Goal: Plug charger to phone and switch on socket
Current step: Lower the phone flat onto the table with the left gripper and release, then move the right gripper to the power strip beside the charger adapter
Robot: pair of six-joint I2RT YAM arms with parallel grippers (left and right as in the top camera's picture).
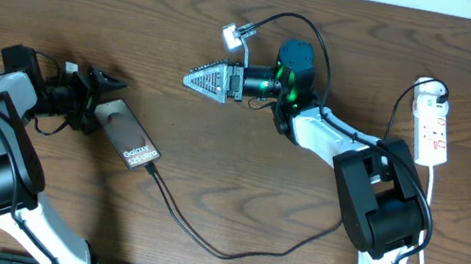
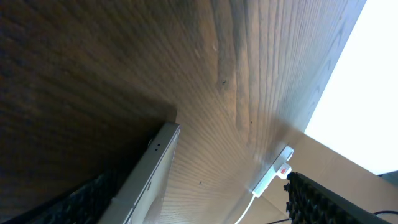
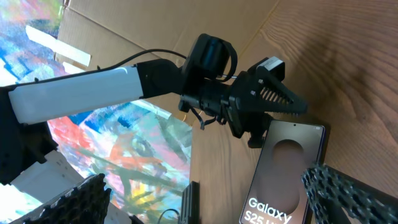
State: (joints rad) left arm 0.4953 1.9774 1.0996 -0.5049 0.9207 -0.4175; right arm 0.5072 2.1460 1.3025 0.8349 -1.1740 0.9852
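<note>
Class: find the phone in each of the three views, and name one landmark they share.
Overhead: phone left of centre, diagonal.
Left wrist: its pale edge bottom left.
Right wrist: bottom, right of centre, lettering showing.
Shared landmark: wooden table.

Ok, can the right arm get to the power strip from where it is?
Probably yes. The power strip lies uncovered off to the right, but the open right gripper points away from it, so it must swing round first.
</note>
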